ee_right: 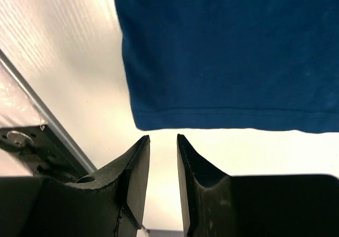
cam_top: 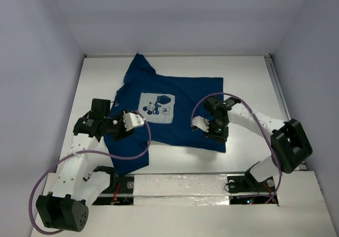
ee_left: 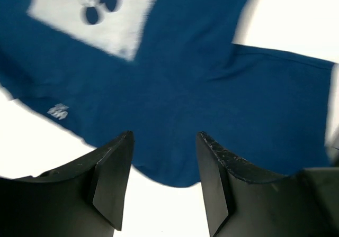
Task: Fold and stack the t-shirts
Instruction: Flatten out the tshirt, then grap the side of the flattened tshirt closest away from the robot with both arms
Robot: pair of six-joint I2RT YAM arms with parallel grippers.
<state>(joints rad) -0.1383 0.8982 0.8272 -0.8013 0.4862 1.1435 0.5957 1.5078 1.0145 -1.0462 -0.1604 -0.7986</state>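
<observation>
One dark navy t-shirt (cam_top: 185, 97) lies spread on the white table, its white print (cam_top: 157, 108) facing up and one sleeve pointing to the far left. My left gripper (cam_top: 132, 122) hovers over the shirt's left side. In the left wrist view it (ee_left: 164, 142) stands open, with the t-shirt's (ee_left: 212, 78) curved edge and bare table showing between the fingers. My right gripper (cam_top: 204, 127) is over the shirt's near right part. Seen from the right wrist, it (ee_right: 163, 142) is open and holds nothing, just short of a hemmed corner of the t-shirt (ee_right: 228, 52).
White walls close in the table (cam_top: 249, 83) on three sides. A metal rail (ee_right: 47, 126) runs along the table's edge close to my right gripper. A shiny taped strip (cam_top: 185, 187) crosses the front between the arm bases. Purple cables (cam_top: 114, 153) loop from both arms.
</observation>
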